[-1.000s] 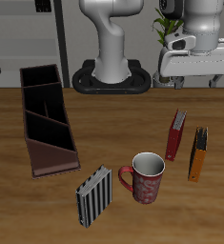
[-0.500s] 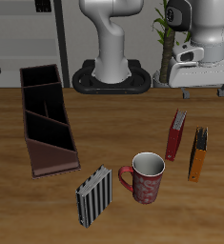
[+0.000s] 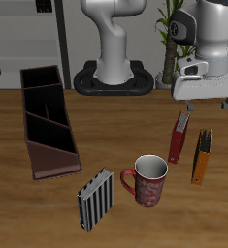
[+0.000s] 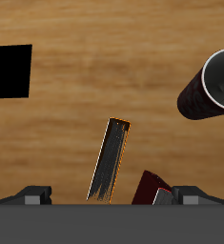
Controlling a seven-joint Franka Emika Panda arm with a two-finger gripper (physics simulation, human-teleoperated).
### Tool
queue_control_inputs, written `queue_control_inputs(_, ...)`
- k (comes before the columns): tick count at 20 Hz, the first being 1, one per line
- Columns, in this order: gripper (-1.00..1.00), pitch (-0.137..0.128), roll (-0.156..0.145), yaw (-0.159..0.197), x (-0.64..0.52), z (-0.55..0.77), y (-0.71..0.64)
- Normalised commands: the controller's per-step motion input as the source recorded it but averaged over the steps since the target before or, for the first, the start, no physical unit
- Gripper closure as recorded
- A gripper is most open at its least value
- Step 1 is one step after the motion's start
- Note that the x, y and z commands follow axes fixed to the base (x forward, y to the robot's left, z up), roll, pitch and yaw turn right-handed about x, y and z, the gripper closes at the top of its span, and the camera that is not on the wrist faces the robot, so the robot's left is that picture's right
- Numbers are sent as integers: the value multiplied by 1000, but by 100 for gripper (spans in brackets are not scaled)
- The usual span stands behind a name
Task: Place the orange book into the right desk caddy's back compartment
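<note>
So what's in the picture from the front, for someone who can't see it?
The tool hangs above a red book and the orange book on a wooden table. A mug and striped block sit nearer the front, with the long caddy off to one side.

Hangs in the air above the dark red book (image 3: 179, 138), wrist pointing straight down, gripper (image 3: 204, 107) raised clear of it. Jaws spread wide apart, nothing between them.
</note>
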Motion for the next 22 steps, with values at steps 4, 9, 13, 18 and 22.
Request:
queue_control_inputs(4,-100,-52,12,20,81,-170,20)
queue_control_inputs(9,-100,-22,2,4,127,-256,-41)
queue_control_inputs(13,-100,-23,14,5,41,-213,49)
queue_control_inputs(18,-100,19,35,11,14,-280,183)
queue_control_inputs(22,-100,25,25,15,29,-260,191)
